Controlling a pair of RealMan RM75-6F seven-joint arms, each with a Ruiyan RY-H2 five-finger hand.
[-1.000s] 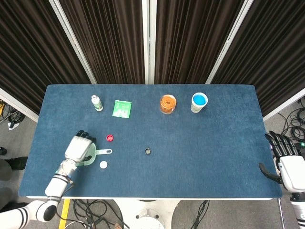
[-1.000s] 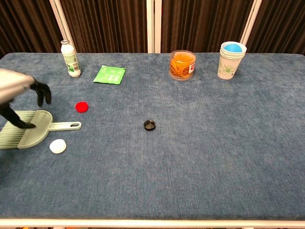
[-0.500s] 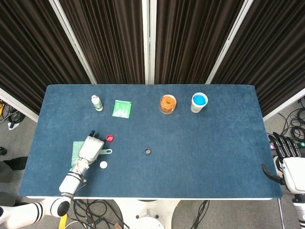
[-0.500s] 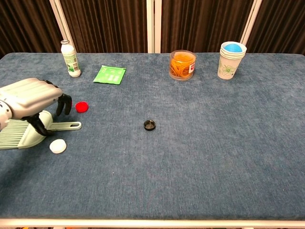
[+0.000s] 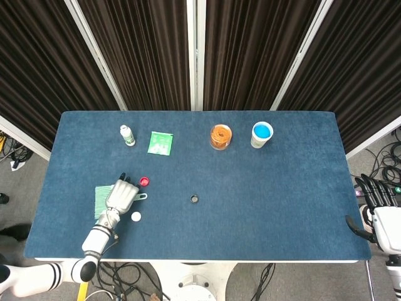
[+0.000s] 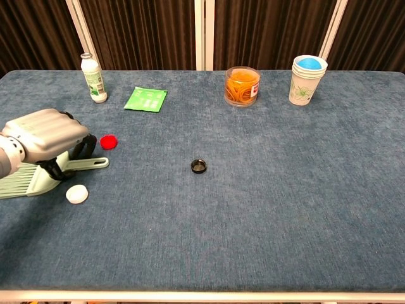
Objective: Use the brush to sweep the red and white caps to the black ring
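My left hand (image 6: 47, 136) is curled over the base of the handle of the pale green brush (image 6: 28, 180) at the table's front left, with fingers above the handle and the thumb below. The handle's tip sticks out to the right, slightly raised. The red cap (image 6: 109, 141) lies just right of the hand, and the white cap (image 6: 77, 194) sits in front of the brush. The black ring (image 6: 199, 166) rests near the table's middle. In the head view the left hand (image 5: 122, 195) covers the middle of the brush (image 5: 100, 199). My right hand (image 5: 379, 210) hangs past the table's right edge, fingers apart and holding nothing.
Along the far side stand a small white bottle (image 6: 93, 77), a flat green packet (image 6: 145, 99), a clear jar of orange rubber bands (image 6: 242, 86) and a stack of paper cups (image 6: 307, 80). The blue table cloth (image 6: 285, 190) spreads to the right.
My left hand moved right along the brush and closed its fingers around the handle, whose tip has tilted up slightly. The right hand drifted slightly lower.
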